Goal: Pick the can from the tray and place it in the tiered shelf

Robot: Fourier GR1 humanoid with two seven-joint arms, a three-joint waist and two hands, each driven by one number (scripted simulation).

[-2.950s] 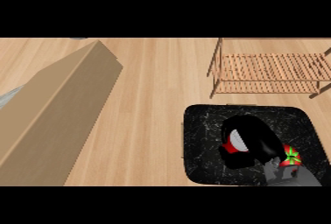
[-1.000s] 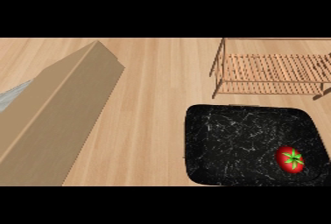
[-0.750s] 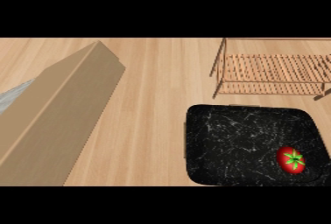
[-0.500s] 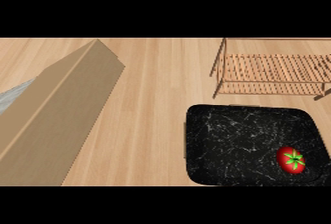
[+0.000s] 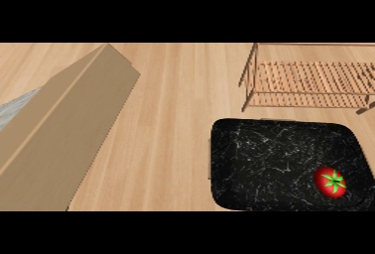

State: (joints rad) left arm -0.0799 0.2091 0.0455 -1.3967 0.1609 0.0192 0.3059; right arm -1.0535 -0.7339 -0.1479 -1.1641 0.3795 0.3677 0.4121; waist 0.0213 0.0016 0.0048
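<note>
wooden counter (image 5: 176, 99) carries a black tray (image 5: 271, 158), tomato (image 5: 331, 182) at its right, slatted shelf (image 5: 311, 82) behind it; no hand shows.

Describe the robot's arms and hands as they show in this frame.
Nothing to describe: neither arm nor hand shows in the head view now. Only the black marbled tray with a red tomato on it, the wooden slatted shelf, the large tan box-like object at the left with a grey item beside it, and the counter are visible.
</note>
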